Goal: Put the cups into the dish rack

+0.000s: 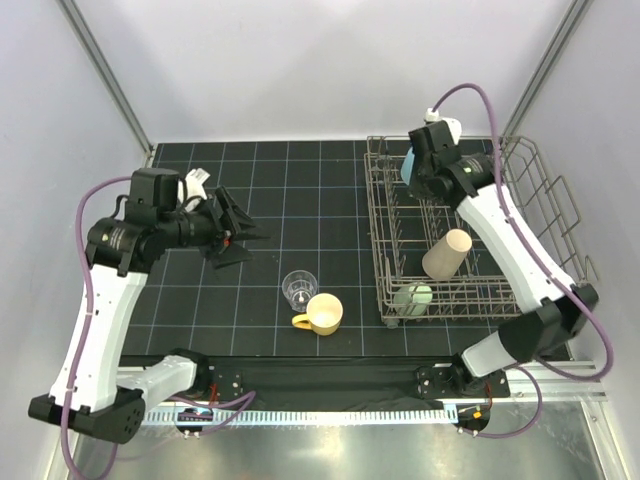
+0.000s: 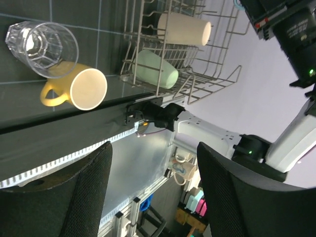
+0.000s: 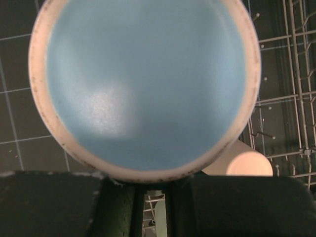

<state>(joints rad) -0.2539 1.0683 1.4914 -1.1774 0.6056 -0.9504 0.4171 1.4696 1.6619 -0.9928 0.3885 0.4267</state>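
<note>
My right gripper [image 3: 148, 185] is shut on the wall of the light blue cup [image 3: 143, 84], whose round base fills the right wrist view. In the top view that cup [image 1: 407, 172] hangs over the far left corner of the dish rack [image 1: 540, 190]. A tan tumbler [image 1: 447, 253] and a pale green cup [image 1: 413, 298] lie on their sides inside the rack. On the mat, the clear glass [image 1: 298, 288] stands upright and the yellow mug [image 1: 320, 314] stands beside it. My left gripper [image 1: 235, 235] hovers open and holds nothing, left of the glass. In the left wrist view its fingers [image 2: 64, 197] frame only the background.
A black gridded mat [image 1: 300, 190] covers the table, with a metal strip [image 1: 330, 440] along the near edge. White walls and slanted frame posts [image 1: 105, 75] enclose the back. The rack's wire sides [image 2: 212, 81] rise above the cups inside it.
</note>
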